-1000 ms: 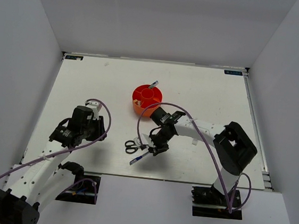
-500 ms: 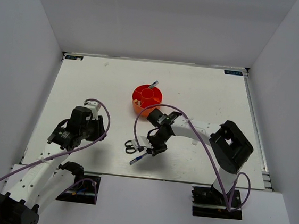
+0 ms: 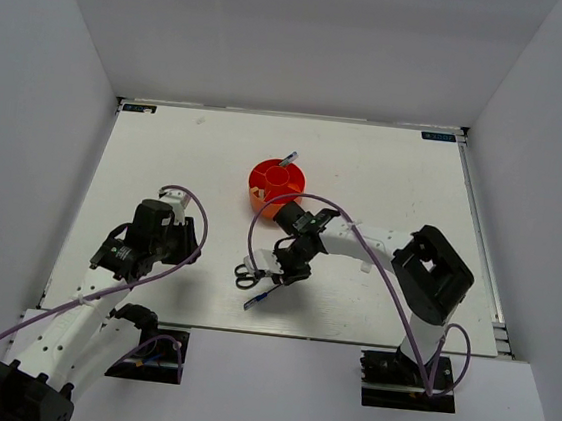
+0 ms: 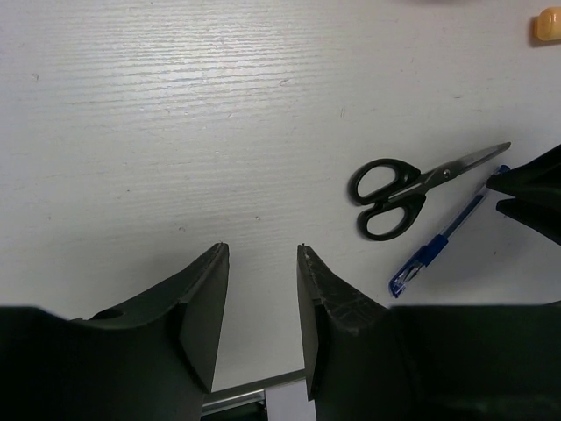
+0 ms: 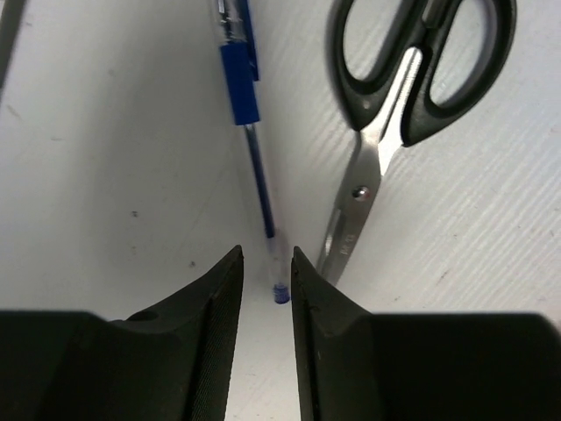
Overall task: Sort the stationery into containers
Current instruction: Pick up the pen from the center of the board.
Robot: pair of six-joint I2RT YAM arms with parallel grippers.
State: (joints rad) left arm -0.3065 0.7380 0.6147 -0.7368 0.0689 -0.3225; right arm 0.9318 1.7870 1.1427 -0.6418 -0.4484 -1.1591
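Observation:
The round orange organiser point(image 3: 275, 186) stands mid-table with one slim pen point(image 3: 288, 159) leaning in it. Black-handled scissors point(image 3: 246, 273) and a blue pen point(image 3: 260, 298) lie near the front. My right gripper point(image 3: 277, 275) is low over them. In the right wrist view it is open point(image 5: 266, 253), its jaws narrowly straddling the blue pen's point(image 5: 248, 132) near end without touching it, with the scissors point(image 5: 412, 79) just right. My left gripper point(image 4: 260, 250) is open and empty, left of the scissors point(image 4: 405, 188) and pen point(image 4: 438, 246). A small tan-yellow piece point(image 4: 545, 28), perhaps the eraser, lies beyond.
White walls close in the table on three sides. The table's front edge point(image 4: 263, 386) runs just under my left gripper. The right arm's purple cable point(image 3: 260, 218) loops over the space between the organiser and the scissors.
My right gripper has moved only slightly. The left arm has barely moved.

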